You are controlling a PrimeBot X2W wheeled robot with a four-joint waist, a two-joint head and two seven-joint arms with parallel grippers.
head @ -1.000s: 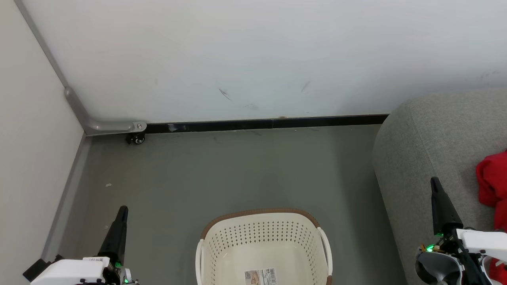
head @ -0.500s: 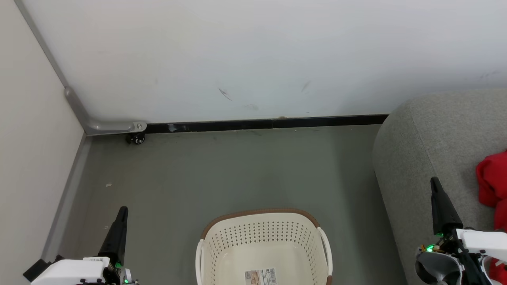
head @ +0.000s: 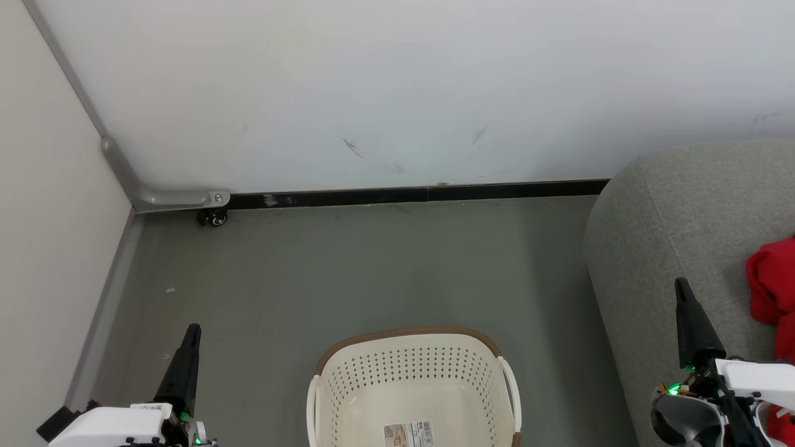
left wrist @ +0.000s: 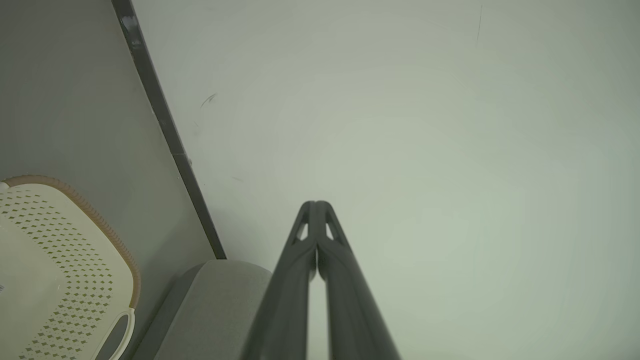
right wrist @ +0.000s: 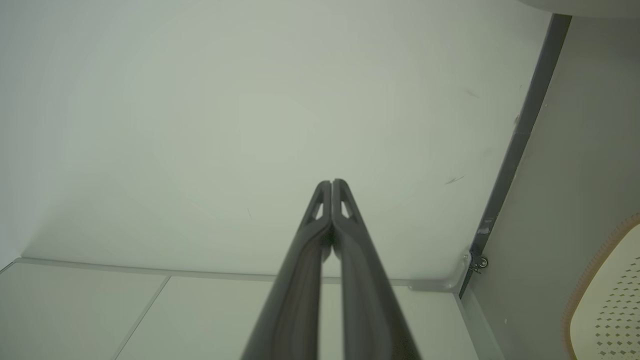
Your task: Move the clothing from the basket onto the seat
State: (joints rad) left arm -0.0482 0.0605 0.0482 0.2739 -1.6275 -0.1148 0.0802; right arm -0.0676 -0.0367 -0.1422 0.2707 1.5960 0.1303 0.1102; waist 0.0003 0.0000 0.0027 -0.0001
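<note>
Two grippers are seen nearest, the left gripper (head: 194, 328) and the right gripper (head: 681, 283), each clenched on nothing, with dark tapered fingers pointed forward. Between them the perforated cream plastic basket (head: 407, 366) is stood mouth-up on the floor, brown-rimmed, handles left and right, its stickered bottom showing. Rightward, crumpled red clothing (head: 769, 282) is laid on the grey woven seat (head: 671, 211), rounded at its edge.

Grey floor (head: 372, 273), bounded by white wall (head: 397, 81) with black skirting strip (head: 422, 194); dark scuffs (head: 352, 147) noted on wall; small castor (head: 215, 218), seemingly under a grey bracket (head: 168, 200), at corner.
</note>
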